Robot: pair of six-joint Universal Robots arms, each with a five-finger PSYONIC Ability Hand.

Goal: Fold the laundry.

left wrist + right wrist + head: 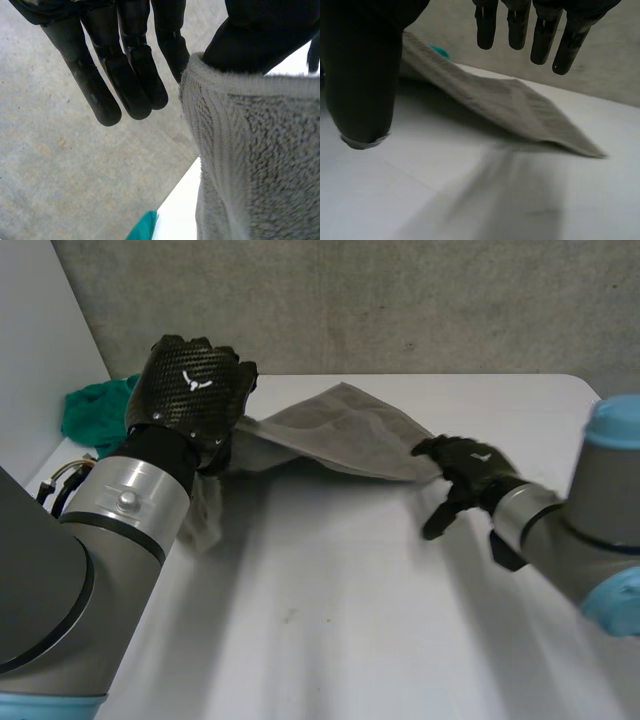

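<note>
**Head view:** high, from behind and between the arms, facing down across the white table (330, 620) toward the far wall (400, 300).
**Left wrist view:** very near, looking along the left hand (125, 75), with the grey towel (250, 165) close beside its fingers.
**Right wrist view:** low over the table, looking along the right hand (517, 25), with the towel beyond its fingertips.

All three views share the towel and the green cloth (95, 410).
</note>
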